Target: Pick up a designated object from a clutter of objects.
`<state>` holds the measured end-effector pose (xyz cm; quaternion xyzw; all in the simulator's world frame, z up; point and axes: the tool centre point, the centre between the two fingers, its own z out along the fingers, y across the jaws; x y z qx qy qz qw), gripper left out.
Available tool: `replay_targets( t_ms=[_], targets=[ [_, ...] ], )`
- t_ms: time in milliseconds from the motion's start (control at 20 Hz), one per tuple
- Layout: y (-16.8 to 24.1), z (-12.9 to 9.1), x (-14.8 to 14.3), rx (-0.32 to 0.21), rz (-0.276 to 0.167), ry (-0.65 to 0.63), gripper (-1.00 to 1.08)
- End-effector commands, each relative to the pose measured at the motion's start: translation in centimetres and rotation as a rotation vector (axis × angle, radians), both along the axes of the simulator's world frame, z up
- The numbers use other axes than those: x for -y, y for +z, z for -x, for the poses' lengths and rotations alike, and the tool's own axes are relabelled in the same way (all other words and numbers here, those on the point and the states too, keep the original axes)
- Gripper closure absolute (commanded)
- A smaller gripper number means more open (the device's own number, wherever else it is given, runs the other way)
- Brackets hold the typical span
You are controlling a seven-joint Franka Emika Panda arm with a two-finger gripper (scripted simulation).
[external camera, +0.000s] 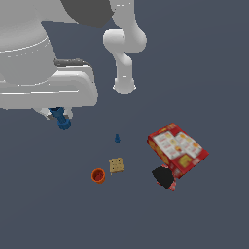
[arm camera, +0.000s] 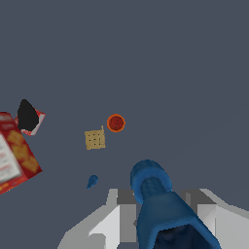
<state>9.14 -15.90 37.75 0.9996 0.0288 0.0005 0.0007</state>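
Note:
The designated object [external camera: 62, 119], a stubby bright-blue piece with knobbly ends, hangs under the white hand at the exterior view's left, well above the floor. My gripper [external camera: 58, 114] is shut on it. In the wrist view the designated object [arm camera: 154, 192] fills the space between the two white fingers [arm camera: 115, 214], with my gripper [arm camera: 158, 197] closed around its shaft. The rest of the clutter of objects lies far below on the dark floor, apart from the gripper.
On the floor lie a small blue cone [external camera: 117, 139], a tan cracker [external camera: 115, 165], an orange cup [external camera: 98, 175], a red printed box [external camera: 177, 148] and a black-and-red lump [external camera: 164, 177] touching the box. The arm's white base [external camera: 125, 82] stands behind them.

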Motion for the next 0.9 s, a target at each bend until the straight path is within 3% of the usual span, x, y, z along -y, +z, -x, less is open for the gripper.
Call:
replay_targets(
  t_ms=[0,400,850],
  targets=[
    [1.7,-0.5,-0.4,-0.001,-0.001,0.000,1.08],
    [4.9,-1.5,-1.2,-0.001,-0.001,0.000,1.08],
    [5.9,-1.8,-1.5,-0.001,-0.001,0.000,1.08]
  ],
)
